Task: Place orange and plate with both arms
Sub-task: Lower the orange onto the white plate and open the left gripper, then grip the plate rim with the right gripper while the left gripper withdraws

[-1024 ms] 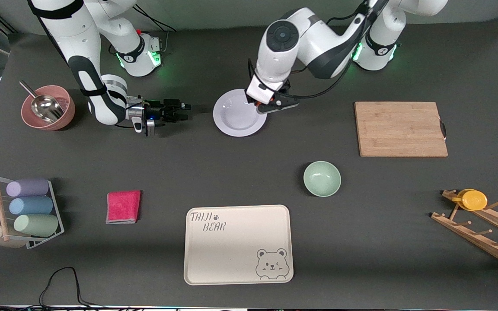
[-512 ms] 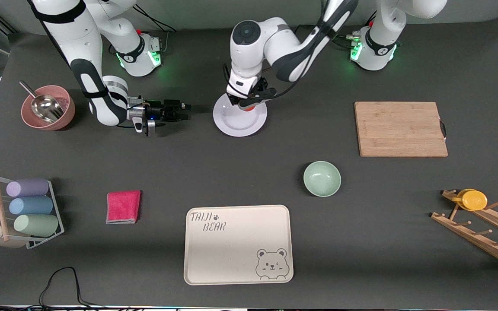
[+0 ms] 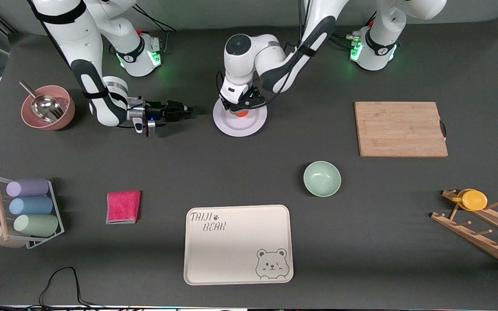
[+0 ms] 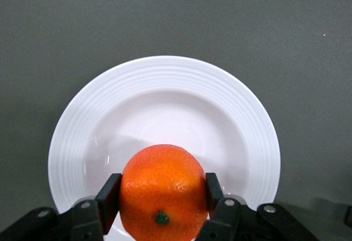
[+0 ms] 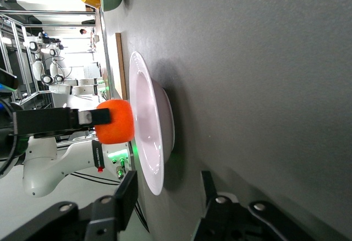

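Note:
The white plate (image 3: pixel 240 127) lies on the table between the two arms' bases. My left gripper (image 3: pixel 240 109) hangs low over the middle of it, shut on the orange (image 3: pixel 241 114). In the left wrist view the orange (image 4: pixel 162 189) sits clamped between both pads just above the plate (image 4: pixel 165 81). My right gripper (image 3: pixel 188 111) lies sideways at table height beside the plate, toward the right arm's end. Its fingers stand apart in the right wrist view (image 5: pixel 168 200). The plate's rim (image 5: pixel 155 183) lies just beyond their tips, touching neither.
A pink bowl with a metal scoop (image 3: pixel 48 108) stands near the right arm. The cutting board (image 3: pixel 400 128), green bowl (image 3: pixel 322 178), cream bear tray (image 3: pixel 238 244), pink cloth (image 3: pixel 123 206), cup rack (image 3: pixel 24 211) and wooden rack with a yellow mug (image 3: pixel 474 199) lie elsewhere.
The left arm has carried the orange in over the plate's middle and lowered it. The right gripper's fingers have narrowed and crept slightly toward the plate's rim.

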You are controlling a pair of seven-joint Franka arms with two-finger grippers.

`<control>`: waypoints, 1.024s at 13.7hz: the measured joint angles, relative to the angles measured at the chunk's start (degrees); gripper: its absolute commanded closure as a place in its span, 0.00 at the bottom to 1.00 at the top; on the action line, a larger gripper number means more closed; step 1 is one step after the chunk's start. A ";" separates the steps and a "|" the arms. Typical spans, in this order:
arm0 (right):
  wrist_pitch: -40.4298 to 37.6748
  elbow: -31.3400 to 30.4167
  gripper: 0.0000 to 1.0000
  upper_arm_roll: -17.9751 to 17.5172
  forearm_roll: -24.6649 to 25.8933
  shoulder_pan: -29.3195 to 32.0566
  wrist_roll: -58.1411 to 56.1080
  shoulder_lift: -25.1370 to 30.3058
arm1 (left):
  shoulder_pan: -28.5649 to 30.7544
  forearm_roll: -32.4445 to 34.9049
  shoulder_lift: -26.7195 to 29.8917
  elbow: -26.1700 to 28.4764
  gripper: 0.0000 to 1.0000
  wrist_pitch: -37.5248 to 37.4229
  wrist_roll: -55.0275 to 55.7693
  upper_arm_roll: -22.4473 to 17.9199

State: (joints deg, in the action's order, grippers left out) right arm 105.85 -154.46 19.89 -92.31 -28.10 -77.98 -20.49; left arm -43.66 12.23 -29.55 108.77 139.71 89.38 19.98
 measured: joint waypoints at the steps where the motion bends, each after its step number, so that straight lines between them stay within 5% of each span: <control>1: -0.01 0.01 0.53 0.00 0.00 0.00 0.00 0.00 | -0.05 0.69 -0.46 -0.04 1.00 0.10 0.20 0.00; 6: -0.02 0.06 0.53 0.00 0.00 0.00 0.00 -0.05 | -1.63 4.83 -2.47 -0.69 1.00 0.25 4.04 -0.14; 7: -0.02 0.08 0.53 0.00 0.00 0.00 -0.02 -0.13 | -1.75 5.90 -2.73 -0.75 0.90 0.26 4.88 -0.17; 9: -0.02 0.20 0.53 0.00 0.00 0.00 -1.26 -0.46 | -1.76 8.20 -3.36 -1.33 0.00 0.27 5.65 -0.27; 14: -2.73 1.60 0.53 0.03 -0.39 0.02 -4.08 -3.58 | -1.71 10.71 -3.49 -2.71 0.00 -0.35 6.42 -0.54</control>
State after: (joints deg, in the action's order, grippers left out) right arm 103.12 -152.86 19.91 -92.71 -28.09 -82.07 -24.07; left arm -45.37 22.94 -33.04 106.07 139.37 95.80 19.44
